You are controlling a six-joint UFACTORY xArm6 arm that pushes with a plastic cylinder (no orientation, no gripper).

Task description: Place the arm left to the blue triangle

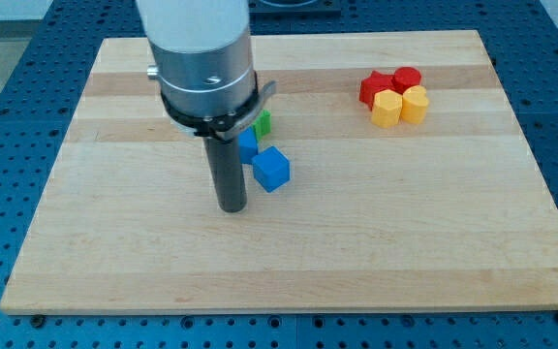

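My tip (pixel 232 207) rests just left of the blue triangle (pixel 248 147) and blue cube (pixel 271 169); placement looks nearly done, needing slight upward nudging; no fingers to report.

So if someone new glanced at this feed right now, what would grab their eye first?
The big silver arm housing at the view's top left, its dark rod ending in my tip just left of a blue cube-like block. A second blue block and a green block peek out behind the rod. At upper right, two red blocks and two yellow blocks huddle together.
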